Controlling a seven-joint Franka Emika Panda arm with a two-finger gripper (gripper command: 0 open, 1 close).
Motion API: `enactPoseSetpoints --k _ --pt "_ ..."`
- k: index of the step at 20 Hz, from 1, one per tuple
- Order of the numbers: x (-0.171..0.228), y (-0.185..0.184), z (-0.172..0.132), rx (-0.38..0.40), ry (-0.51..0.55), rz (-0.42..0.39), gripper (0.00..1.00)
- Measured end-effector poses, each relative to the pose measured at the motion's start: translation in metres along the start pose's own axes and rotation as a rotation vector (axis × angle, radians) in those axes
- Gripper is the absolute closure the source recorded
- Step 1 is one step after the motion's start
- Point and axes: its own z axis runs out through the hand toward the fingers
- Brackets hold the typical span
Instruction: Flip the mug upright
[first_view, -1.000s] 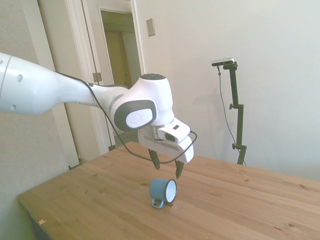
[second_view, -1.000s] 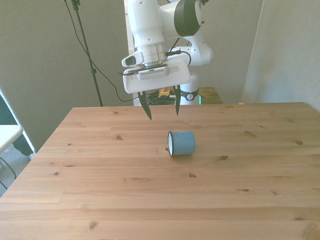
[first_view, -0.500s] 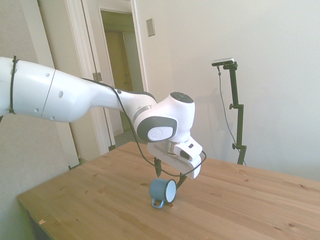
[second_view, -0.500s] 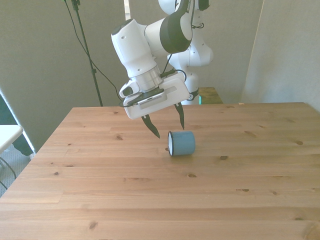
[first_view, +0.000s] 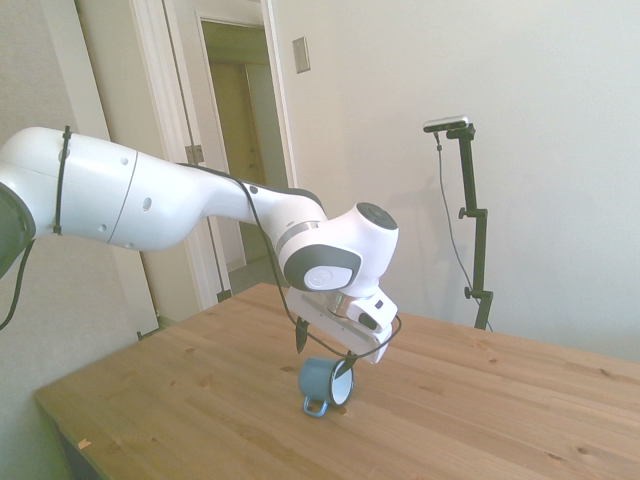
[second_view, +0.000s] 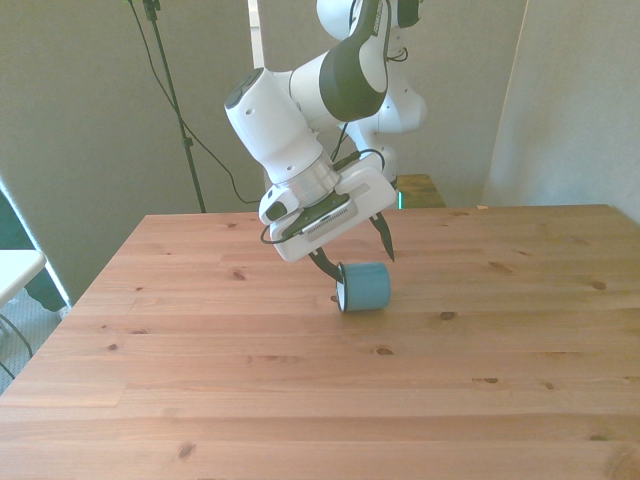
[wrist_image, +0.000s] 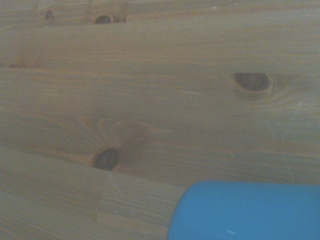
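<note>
One mug (second_view: 364, 287) lies on its side on my table (second_view: 300, 400), about midway between the side edges and somewhat nearer the far edge than the near one. It is a short, straight-walled cylinder with a smooth light-blue outside, a white inside and a thin dark rim. In the front view its mouth faces the front view's left. In the side view (first_view: 326, 383) the round opening shows as a pale disc, and one small blue loop handle sits low against the wood, at the bottom of the body.

The table is a single top of long glued pine planks, warm brown, with a matte grain and scattered dark knots. From the wrist, three or four of those knots stand out on the boards (wrist_image: 150, 100), and a smooth, rounded blue edge of the mug (wrist_image: 245, 210) fills one corner, slightly blurred.

My gripper (second_view: 353, 256) is tilted steeply and hangs just above the mug, its two slim dark fingers spread wide apart and holding nothing. One finger (second_view: 325, 268) points down close to the rim at the mouth end; the other (second_view: 384, 240) sits over the closed end, clear of the wall. I cannot tell whether the lower tip touches the rim. My wrist shell is glossy white with grey joint caps, and one dark cable loops around it.
</note>
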Motion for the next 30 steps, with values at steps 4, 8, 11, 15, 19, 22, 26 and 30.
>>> enactPoseSetpoints --k 4,8,11,15,19,22,26,30 --pt "0.014 0.011 0.010 0.061 -0.061 -0.005 0.00" --pt "0.020 0.010 0.014 0.125 -0.136 -0.016 0.00" --pt "0.016 0.006 0.017 0.157 -0.193 -0.029 0.00" --pt "0.016 0.003 0.021 0.183 -0.231 -0.040 0.00" --pt "0.025 0.008 0.029 0.212 -0.281 -0.028 0.00" --pt "0.032 0.013 0.037 0.218 -0.309 -0.019 0.00" --pt "0.035 0.012 0.039 0.234 -0.340 -0.021 0.00" --pt "0.032 0.007 0.037 0.246 -0.357 -0.031 1.00"
